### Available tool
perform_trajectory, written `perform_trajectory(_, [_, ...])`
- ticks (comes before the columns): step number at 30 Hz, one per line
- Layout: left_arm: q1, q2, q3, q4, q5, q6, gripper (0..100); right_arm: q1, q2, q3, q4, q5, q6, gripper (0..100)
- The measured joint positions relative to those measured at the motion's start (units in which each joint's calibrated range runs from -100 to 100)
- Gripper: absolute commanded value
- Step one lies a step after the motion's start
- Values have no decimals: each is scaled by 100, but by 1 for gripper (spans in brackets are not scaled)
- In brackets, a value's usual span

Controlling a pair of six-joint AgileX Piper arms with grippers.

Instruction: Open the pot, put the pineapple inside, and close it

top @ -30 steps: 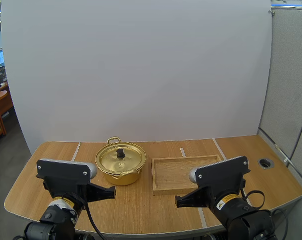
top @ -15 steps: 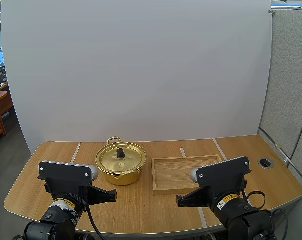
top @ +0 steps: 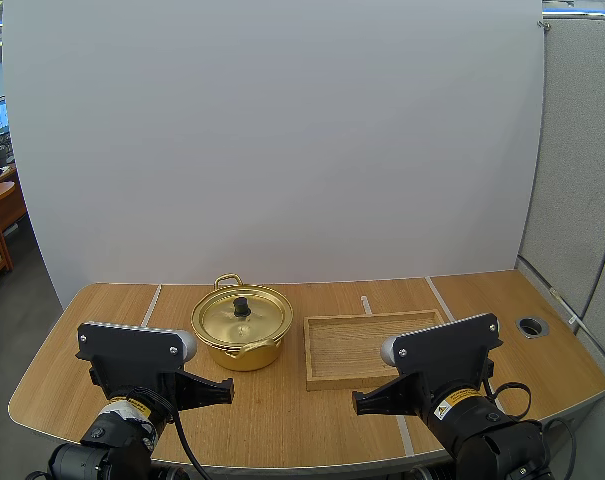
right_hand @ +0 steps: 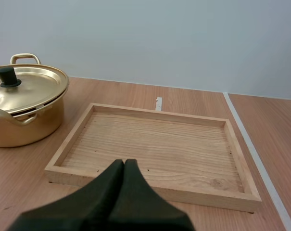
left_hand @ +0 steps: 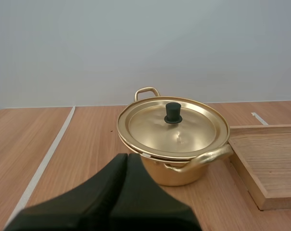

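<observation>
Pot (top: 240, 338) stands on the table (top: 282, 420) left of centre, its lid (top: 242, 316) on, just beside the wooden tray (top: 309, 352). Farthest left, the left gripper (top: 225, 384) hangs short of the pot, clenched into one dark wedge on nothing. If it goes for the small black knob (left_hand: 172, 112) without parting first, it is likely to knock the lid askew or shove the light pot across the smooth wood. A lid pinched off-centre could slip. Further right, the tray's floor is bare wood, so the fruit step has nothing there to take. The right gripper (right_hand: 124, 162), likewise clenched on nothing, hovers before the tray's near rim and could clip it on a low advance.
</observation>
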Motion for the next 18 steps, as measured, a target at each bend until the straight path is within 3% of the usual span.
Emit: perform_trajectory(18, [0,0,0,0,-49,0,0,-18,0,0,0,0,0,0])
